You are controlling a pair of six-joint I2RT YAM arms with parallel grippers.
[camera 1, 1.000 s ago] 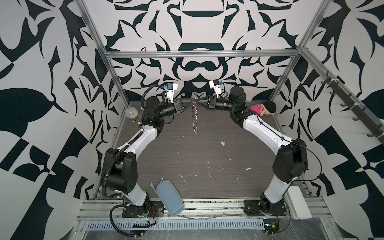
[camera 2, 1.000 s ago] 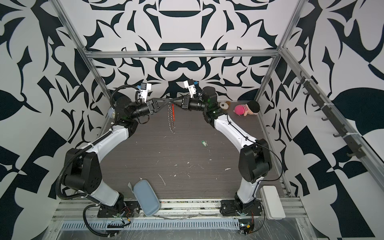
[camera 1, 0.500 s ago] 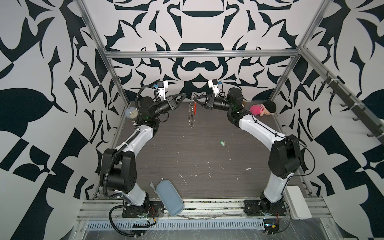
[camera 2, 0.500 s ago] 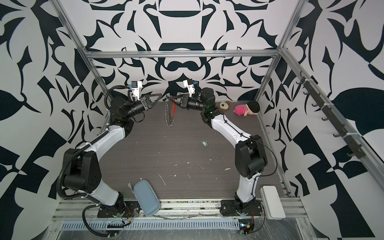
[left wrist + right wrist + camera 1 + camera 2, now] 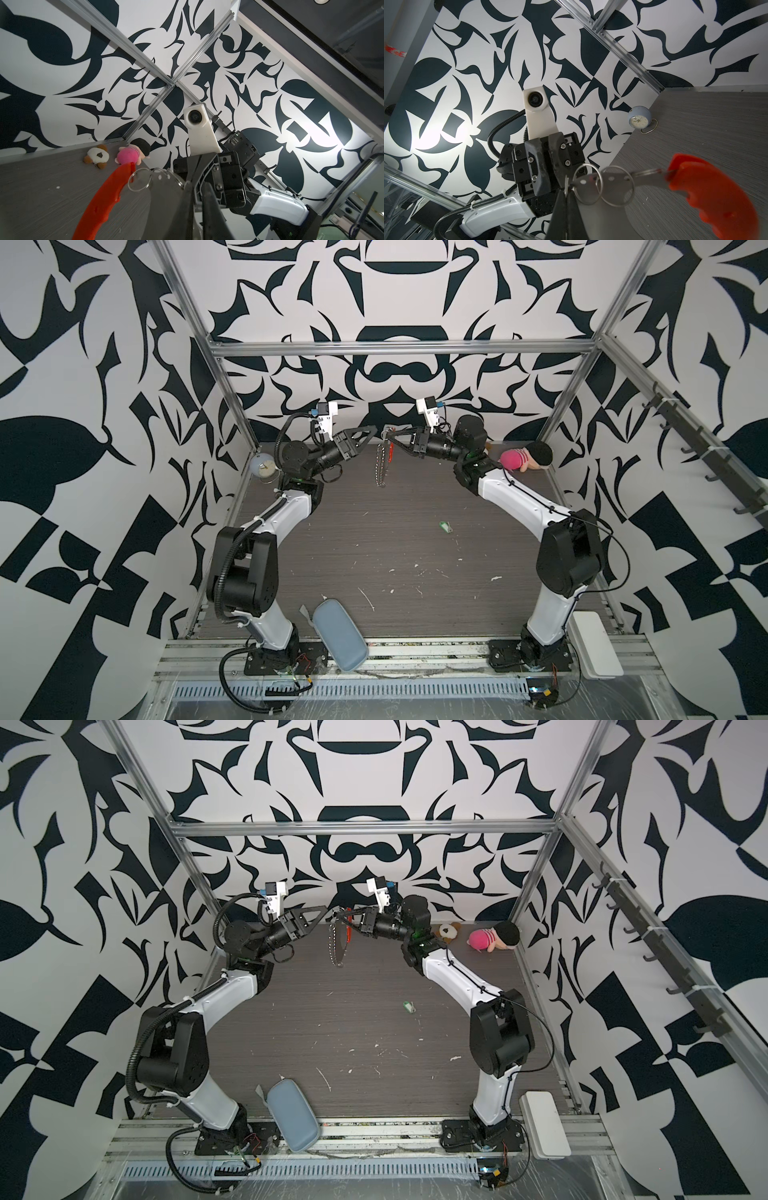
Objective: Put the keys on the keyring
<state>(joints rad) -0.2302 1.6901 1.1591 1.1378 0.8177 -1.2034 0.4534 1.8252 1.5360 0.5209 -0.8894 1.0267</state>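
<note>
Just changed: a second ago we had both pairs of fingers meeting tip to tip at the top of the large oval metal keyring [image 5: 380, 462]. Since then both arms have lifted it a little, and the left tips now sit just beside its top, not over it.
Left fingers [image 5: 538, 166]: drawn nearly together. We cannot tell whether a slit is left between them, nor whether they touch the keyring.
Right fingers [image 5: 559, 218]: clamped together on the metal end of the keyring, which hangs from them above the bench [image 5: 374, 556].
Keyring: hanging edge-on, with its red plastic bar [image 5: 391, 452] on the right arm's side and its many small silver rings [image 5: 379, 472] dangling on the other side.
Key: the small silver metal key [image 5: 446, 526] on its bright green rectangular plastic tag lies flat on the bench where it lay a second ago. It is well apart from the keyring, towards the arm bases and nearer the right arm.
Meaning: we judge that the keyring has passed to the right arm alone. That frees the left arm to fetch the key, so nothing is threaded yet.
</note>
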